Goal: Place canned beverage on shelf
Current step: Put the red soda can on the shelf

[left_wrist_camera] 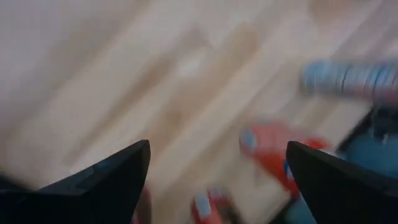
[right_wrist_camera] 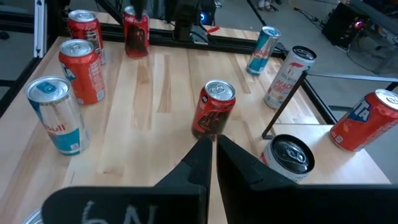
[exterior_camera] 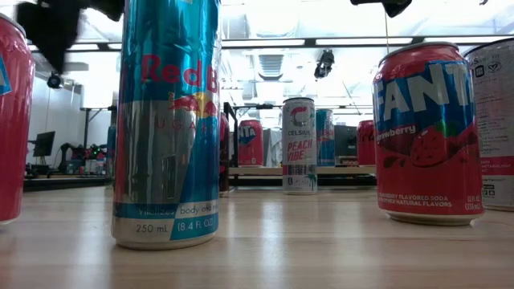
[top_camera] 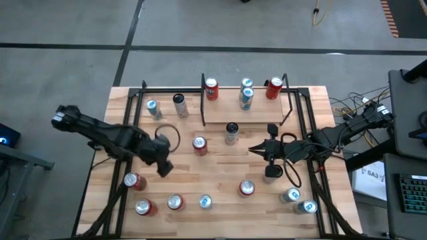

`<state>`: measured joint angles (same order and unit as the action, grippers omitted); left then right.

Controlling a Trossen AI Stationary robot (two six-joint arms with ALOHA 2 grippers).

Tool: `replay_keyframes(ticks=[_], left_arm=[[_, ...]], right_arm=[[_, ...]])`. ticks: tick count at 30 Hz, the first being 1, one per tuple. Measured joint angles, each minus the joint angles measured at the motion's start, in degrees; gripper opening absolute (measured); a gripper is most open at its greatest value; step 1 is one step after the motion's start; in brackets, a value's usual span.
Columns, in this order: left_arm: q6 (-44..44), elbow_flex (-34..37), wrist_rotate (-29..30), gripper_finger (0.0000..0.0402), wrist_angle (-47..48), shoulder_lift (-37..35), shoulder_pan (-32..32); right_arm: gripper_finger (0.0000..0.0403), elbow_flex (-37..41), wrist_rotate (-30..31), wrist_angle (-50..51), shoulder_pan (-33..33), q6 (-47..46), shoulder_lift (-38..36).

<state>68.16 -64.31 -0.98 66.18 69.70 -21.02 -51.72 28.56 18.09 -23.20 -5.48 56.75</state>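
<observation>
Left gripper [top_camera: 162, 155], jaws wide, hovers at two o'clock from the leftmost red aluminium can [top_camera: 199, 144]: rigid, smooth, probably heavy; grasp mid-body. Right gripper [top_camera: 252, 149] is closed, empty.

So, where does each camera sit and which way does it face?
High: overhead, looking straight down; both arms, shelf.
Low: tabletop height, looking level at the Red Bull can; arm parts above.
Left wrist: open left gripper above blurred tabletop.
Right wrist: shut right gripper facing the red can.
Shared: high and right wrist show that red can.
</observation>
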Motion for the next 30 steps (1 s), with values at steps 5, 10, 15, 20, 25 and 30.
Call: replay_keyframes(ticks=[5, 10, 15, 20, 25, 30], left_arm=[[11.63, -2.52, -1.93, 0.0361, 10.30, 3.94, -6.25], [26.04, -5.43, -2.02, 0.0361, 16.61, 5.55, -13.76], [39.92, -5.38, -0.20, 0.0361, 18.71, 5.37, -23.02], [50.74, -4.96, 0.14, 0.0361, 22.70, 5.43, -30.07], [54.56, -4.84, 1.76, 0.0361, 23.84, 5.44, -32.75], [55.17, -2.62, 2.45, 0.0361, 23.83, 5.11, -32.82]], right_arm=[[0.0013, 0.01, -0.10, 0.03, 0.00, -0.59, 0.02], [0.0013, 0.28, -0.28, 0.15, 0.00, -0.45, 0.02], [0.0013, 0.28, -0.48, 0.15, 0.00, -0.41, 0.02], [0.0013, 0.31, -0.48, 0.13, 0.00, -0.29, 0.02], [0.0013, 0.31, -0.48, 0.07, 0.00, 0.22, 0.02], [0.0013, 0.28, -0.48, 0.04, 0.00, 0.59, 0.02]])
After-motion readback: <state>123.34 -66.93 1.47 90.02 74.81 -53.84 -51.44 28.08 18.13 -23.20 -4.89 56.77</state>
